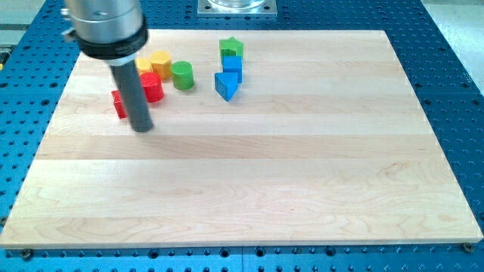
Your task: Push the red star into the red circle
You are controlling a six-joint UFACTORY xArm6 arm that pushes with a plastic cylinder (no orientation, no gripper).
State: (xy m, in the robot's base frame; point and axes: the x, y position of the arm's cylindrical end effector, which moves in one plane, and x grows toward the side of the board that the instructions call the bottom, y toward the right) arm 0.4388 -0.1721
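Although the rod covers most of it, the red star shows as a small red block with a sharp corner poking out at the view's left of the rod, near the upper left part of the wooden board. Just on the other side of the rod sits the red circle, a short red cylinder, so the rod stands between the two; whether star and circle touch behind it cannot be told. My tip rests on the board just below and slightly to the view's right of the star, apparently against or very close to it, and it grips nothing, being only a bare dark rod. The rod rises nearly upright into the wide grey and black collar at the view's top left. Above the red circle lie two yellow blocks, shapes unclear, and beside them a green cylinder. Further right stand a green star, a blue cube and a blue triangle, stacked closely in a column.
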